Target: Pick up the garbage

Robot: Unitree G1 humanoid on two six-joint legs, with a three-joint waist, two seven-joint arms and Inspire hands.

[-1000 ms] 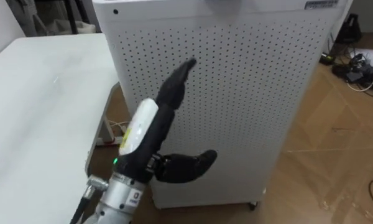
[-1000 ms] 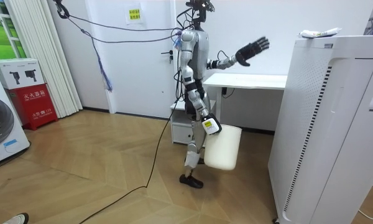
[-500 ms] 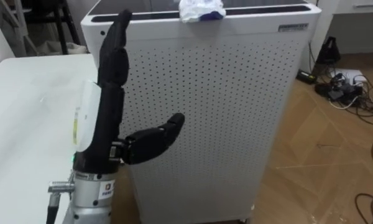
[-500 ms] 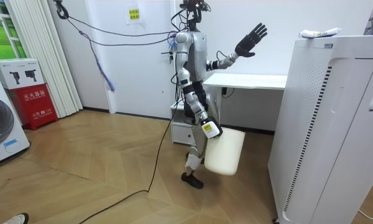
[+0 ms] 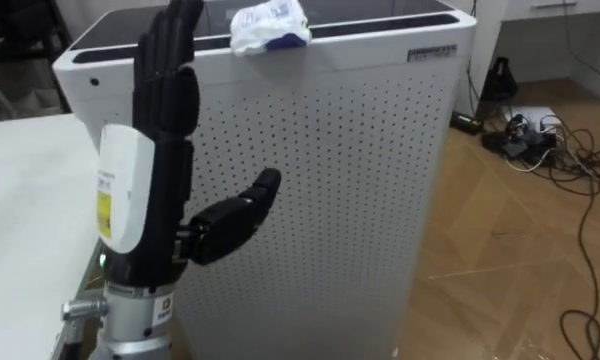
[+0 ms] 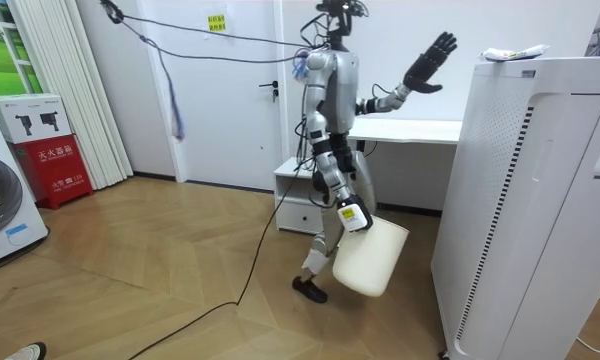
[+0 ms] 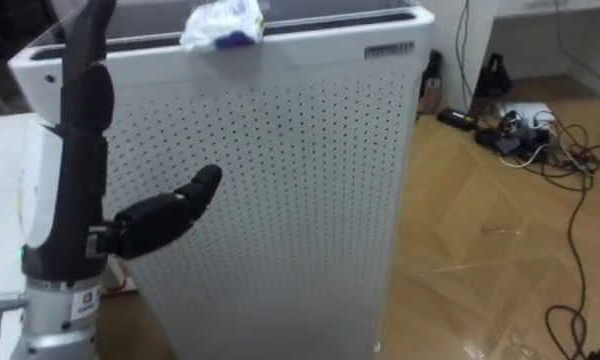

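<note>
The garbage, a scrunched white wrapper with some blue on it, lies on top of the tall white machine with little holes, near its front edge, so I have to reach up high for it. My left hand is held up flat and loose, holding nothing, off to the left of the wrapper and not touching it; I think it is getting ready to grab. My right hand hangs low by my leg with the white bin for the garbage, and I cannot tell how it grips.
</note>
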